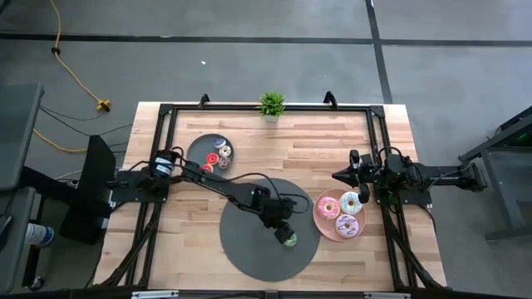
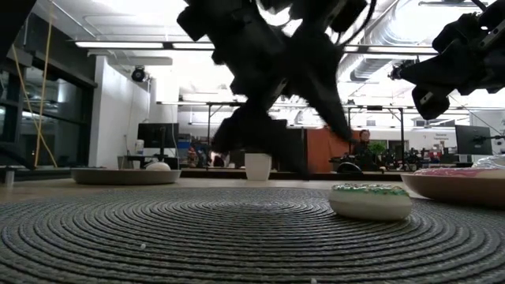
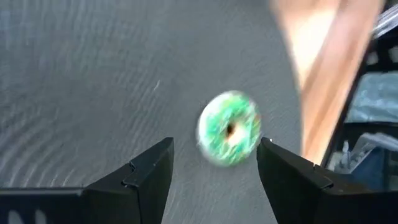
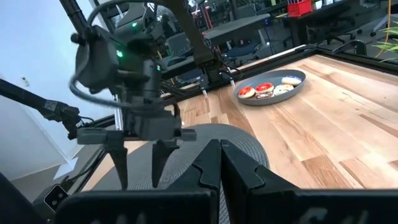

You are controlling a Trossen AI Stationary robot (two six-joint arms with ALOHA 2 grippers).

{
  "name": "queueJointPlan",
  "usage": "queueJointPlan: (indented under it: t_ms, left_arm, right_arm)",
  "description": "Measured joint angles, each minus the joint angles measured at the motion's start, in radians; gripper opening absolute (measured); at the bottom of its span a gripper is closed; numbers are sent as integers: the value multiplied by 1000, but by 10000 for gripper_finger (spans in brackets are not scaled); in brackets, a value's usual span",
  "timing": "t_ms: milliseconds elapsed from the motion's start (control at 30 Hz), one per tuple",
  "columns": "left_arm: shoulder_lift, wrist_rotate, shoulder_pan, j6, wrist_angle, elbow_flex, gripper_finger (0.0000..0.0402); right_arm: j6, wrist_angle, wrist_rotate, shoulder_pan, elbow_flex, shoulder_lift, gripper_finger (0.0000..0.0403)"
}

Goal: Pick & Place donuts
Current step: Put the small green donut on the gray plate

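Overhead and level views of a wooden worktop [image 1: 316, 149] carrying a round grey woven mat [image 1: 249, 249], a dark grey plate [image 1: 199, 148] and a pink plate [image 1: 320, 218]. The left gripper [image 1: 285, 233] hangs above the mat near its edge toward the pink plate, fingers spread apart and holding nothing; the wrist view shows its two dark fingers [image 3: 146, 177] on either side of a green-frosted donut [image 3: 229, 128] that lies flat on the mat beneath them. In the level view this donut [image 2: 371, 200] rests on the weave, clear of the fingers above it, with the pink plate's rim [image 2: 454, 189] just beside it. Three larger donuts sit on the pink plate: a pink-frosted one [image 1: 328, 207], a white-frosted one [image 1: 351, 202] and a lilac-frosted one [image 1: 347, 225]. Several tiny donuts [image 1: 219, 155] lie together on the dark grey plate, well apart from the mat's green one; the right wrist view shows them [image 4: 267, 89] as red, brown and cream rings. The right gripper [image 1: 338, 176] waits above the worktop near the pink plate, its fingers pressed together. A small potted plant [image 1: 271, 105] stands at the worktop's far edge
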State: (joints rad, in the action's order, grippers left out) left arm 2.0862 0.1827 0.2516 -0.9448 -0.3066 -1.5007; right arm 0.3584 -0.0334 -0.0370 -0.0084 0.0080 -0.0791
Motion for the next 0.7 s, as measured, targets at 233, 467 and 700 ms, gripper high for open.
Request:
queueJointPlan:
  t_ms: [233, 467, 700]
  left_arm:
    - [73, 68, 8, -37, -43, -102, 220]
    - [95, 50, 11, -46, -93, -134, 220]
    - [105, 49, 13, -55, -97, -132, 220]
  right_arm:
    - [0, 0, 0, 0, 0, -6, 0]
    - [0, 0, 0, 0, 0, -18, 0]
    - [0, 0, 0, 0, 0, -20, 0]
